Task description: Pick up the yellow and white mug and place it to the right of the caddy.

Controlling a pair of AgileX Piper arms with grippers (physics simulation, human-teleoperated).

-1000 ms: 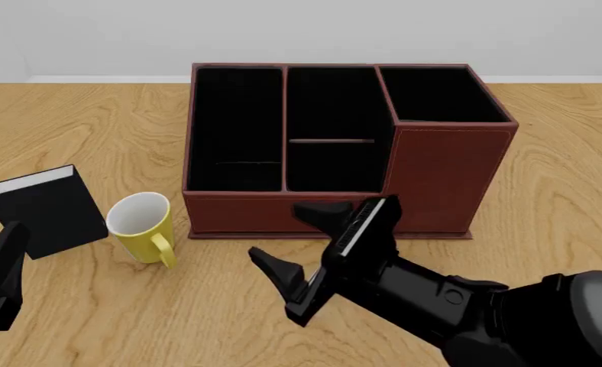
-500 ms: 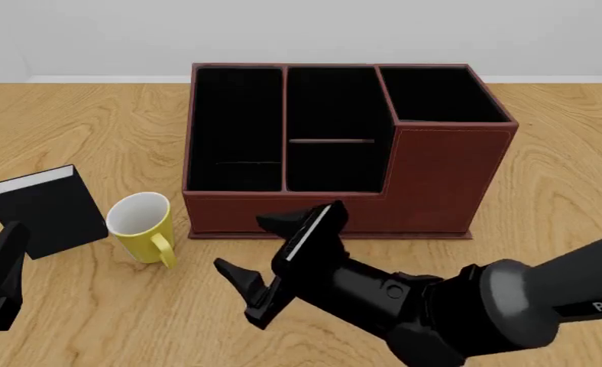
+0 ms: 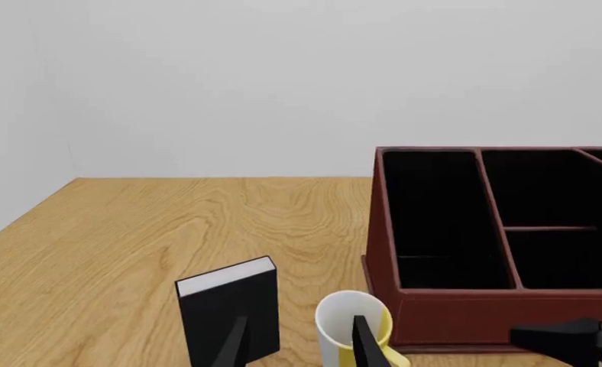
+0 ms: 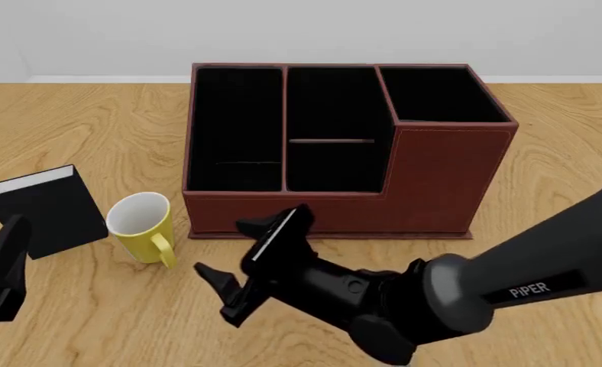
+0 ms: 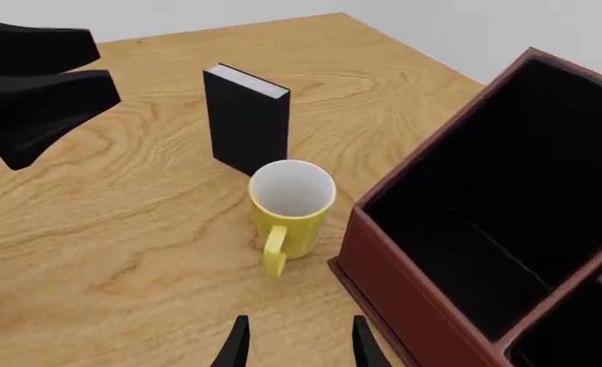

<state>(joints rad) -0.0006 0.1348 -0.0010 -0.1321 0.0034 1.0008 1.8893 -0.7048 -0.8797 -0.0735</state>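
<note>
The yellow and white mug (image 4: pixel 143 228) stands upright on the table, just left of the caddy's front left corner, its handle towards me. The reddish-brown caddy (image 4: pixel 446 177) fills the middle of the table. My right gripper (image 4: pixel 219 246) is open, low over the table a little right of the mug and pointing at it. In the right wrist view the mug (image 5: pixel 291 205) lies ahead of the parted fingers (image 5: pixel 236 345). My left gripper (image 4: pixel 4 264) is open at the front left. The left wrist view shows the mug (image 3: pixel 342 330) beside its finger.
A small black book (image 4: pixel 46 210) with white pages stands upright just left of the mug, close to the left gripper. Bare wooden table (image 4: pixel 556 191) lies to the right of the caddy. A white wall stands behind the table's far edge.
My right gripper has swung left across the front of the caddy and now sits close to the mug, still open. The left gripper, mug, book and caddy have stayed put.
</note>
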